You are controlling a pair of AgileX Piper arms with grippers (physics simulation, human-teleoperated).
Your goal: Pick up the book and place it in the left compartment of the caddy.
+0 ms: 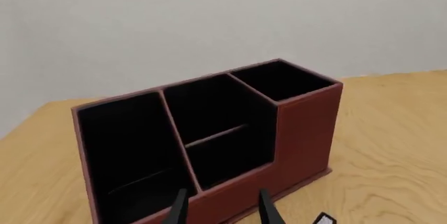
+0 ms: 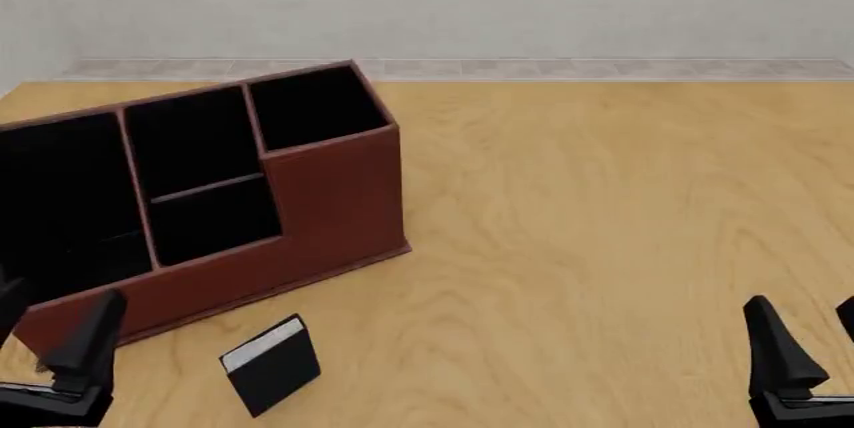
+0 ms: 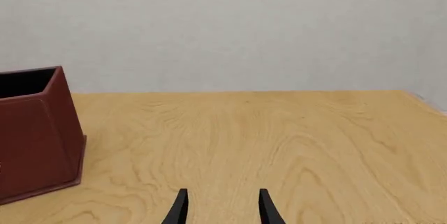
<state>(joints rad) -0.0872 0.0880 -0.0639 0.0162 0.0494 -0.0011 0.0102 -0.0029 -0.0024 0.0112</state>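
The small black book (image 2: 274, 363) with white page edges lies on the table in front of the caddy (image 2: 334, 193), a little apart from it. A white corner of the book (image 1: 323, 218) shows in the left wrist view. The reddish-brown caddy (image 1: 304, 130) stands at the left, turned at an angle. Its wide left compartment (image 2: 60, 203) is black inside and also shows in the left wrist view (image 1: 125, 150). My left gripper (image 2: 47, 323) is open and empty, low in front of the caddy, left of the book. In its wrist view the left gripper (image 1: 222, 211) faces the caddy. My right gripper (image 2: 811, 333) is open and empty at the near right.
The caddy's middle section (image 2: 200, 183) has a shelf, and a small square section (image 2: 314, 103) is at its right end. The caddy's end wall (image 3: 35, 135) shows in the right wrist view. The wooden table (image 2: 601, 208) ends at a grey wall.
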